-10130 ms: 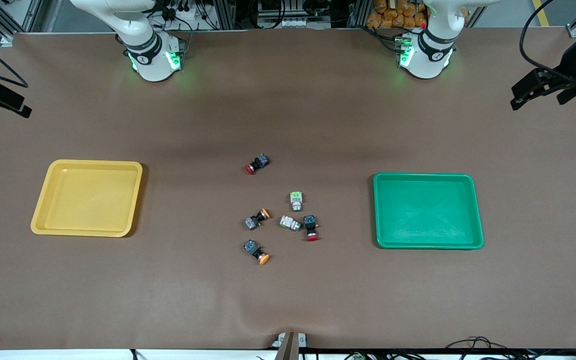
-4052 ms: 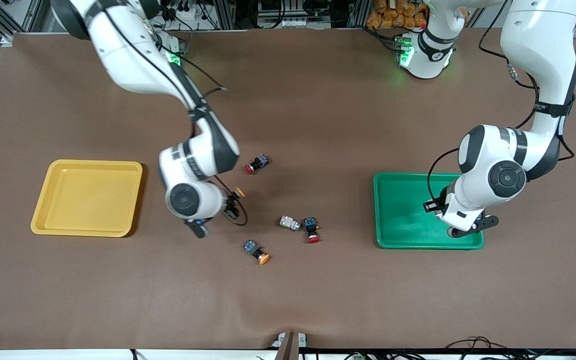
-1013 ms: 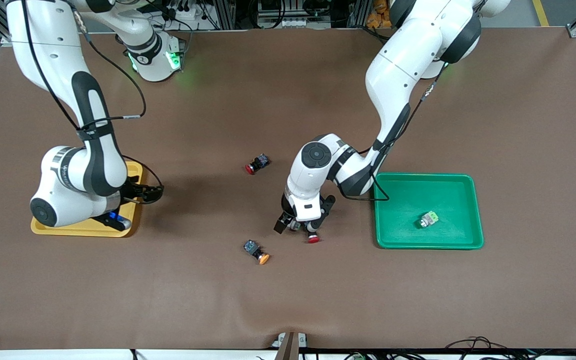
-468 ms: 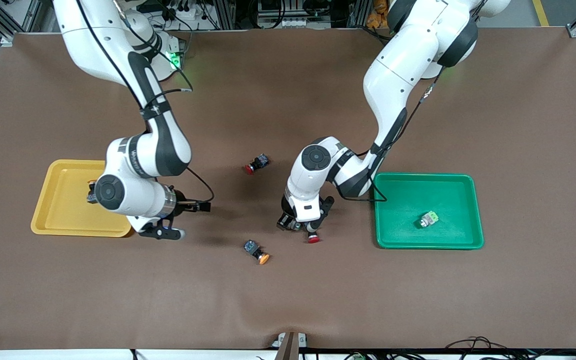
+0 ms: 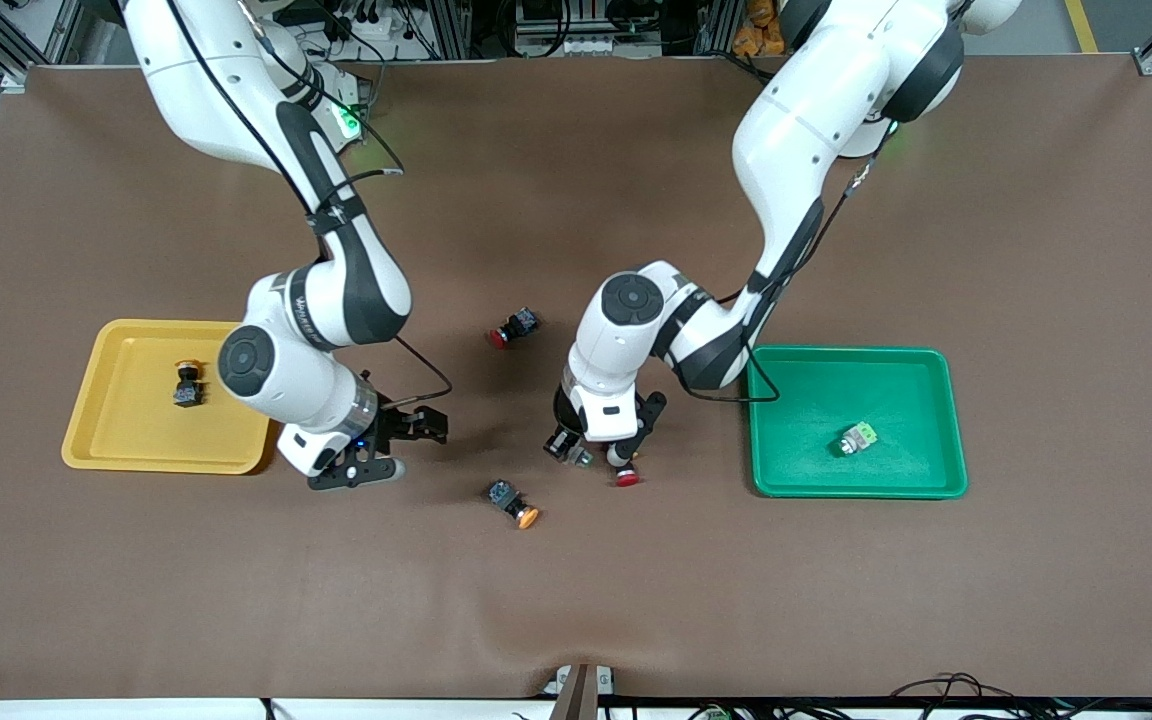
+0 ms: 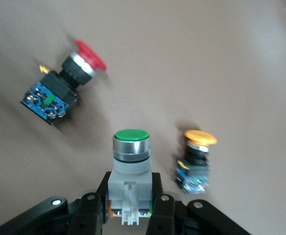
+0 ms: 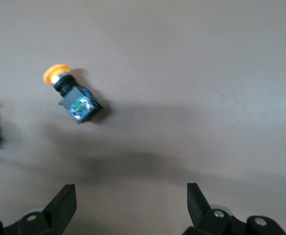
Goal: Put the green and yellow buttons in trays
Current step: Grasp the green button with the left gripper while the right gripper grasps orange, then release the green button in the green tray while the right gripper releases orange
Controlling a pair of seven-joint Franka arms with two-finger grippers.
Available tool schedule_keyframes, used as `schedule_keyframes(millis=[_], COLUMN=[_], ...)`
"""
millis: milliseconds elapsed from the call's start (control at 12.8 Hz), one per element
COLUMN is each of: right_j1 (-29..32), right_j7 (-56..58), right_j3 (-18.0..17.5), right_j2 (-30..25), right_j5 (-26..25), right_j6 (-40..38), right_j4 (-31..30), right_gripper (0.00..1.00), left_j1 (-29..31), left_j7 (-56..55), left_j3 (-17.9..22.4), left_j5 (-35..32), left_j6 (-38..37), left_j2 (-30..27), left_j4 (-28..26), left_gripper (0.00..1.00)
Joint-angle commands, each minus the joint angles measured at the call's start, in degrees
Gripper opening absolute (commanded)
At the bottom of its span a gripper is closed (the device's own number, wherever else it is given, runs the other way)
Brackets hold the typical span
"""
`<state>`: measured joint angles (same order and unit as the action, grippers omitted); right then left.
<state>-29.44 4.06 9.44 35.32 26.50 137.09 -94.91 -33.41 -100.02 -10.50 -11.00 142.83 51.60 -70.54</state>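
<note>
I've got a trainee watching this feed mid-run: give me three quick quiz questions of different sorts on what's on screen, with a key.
1. True or false: the left gripper is shut on the green button.
2. Multiple choice: what lies in the yellow tray? A) a red-capped switch B) a yellow-capped button C) nothing
3. Fill in: the right gripper is open over the table, with the loose yellow button in its wrist view. The number of buttons in the green tray is ___.

Key: 1 true; 2 B; 3 one, a green-part button.
</note>
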Motion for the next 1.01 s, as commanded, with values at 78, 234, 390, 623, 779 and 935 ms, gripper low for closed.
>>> schedule_keyframes(millis=[78, 234, 390, 623, 779, 935], right_j1=[0.88, 0.96, 0.96, 0.0, -0.36, -0.62], right_j7=[3.05, 4.81, 4.99, 5.61, 6.13, 8.41], right_j3=[-4.52, -6.88, -8.48, -8.65, -8.65, -8.65], right_j2=[5.01, 8.52, 11.86, 17.66, 19.96, 20.14], right_j5=[2.33, 2.51, 2.07, 1.89, 1.81, 1.98], right_j6=[10.8, 17.56, 20.84, 26.01, 27.35, 27.35], right_j4=[2.7, 5.07, 7.79, 12.19, 13.69, 13.78], right_gripper=[1.0, 0.99, 0.96, 0.94, 0.76, 0.22], left_j1=[2.82, 3.53, 6.42, 10.9, 14.93, 18.46], left_j7=[9.72, 16.32, 22.99, 29.07, 36.17, 42.95], left_j3=[-1.1, -0.93, -0.93, -0.93, -1.01, -0.93], left_j5=[-0.43, -0.52, -0.69, -1.04, -1.04, -1.04], left_j6=[-14.03, -20.89, -27.93, -29.98, -29.89, -29.46], left_j2=[-10.1, -12.57, -15.73, -22.57, -26.45, -28.13], left_j4=[-2.4, -3.37, -5.55, -15.11, -21.01, -25.33], left_gripper=[0.0, 0.0, 0.0, 0.0, 0.0, 0.0])
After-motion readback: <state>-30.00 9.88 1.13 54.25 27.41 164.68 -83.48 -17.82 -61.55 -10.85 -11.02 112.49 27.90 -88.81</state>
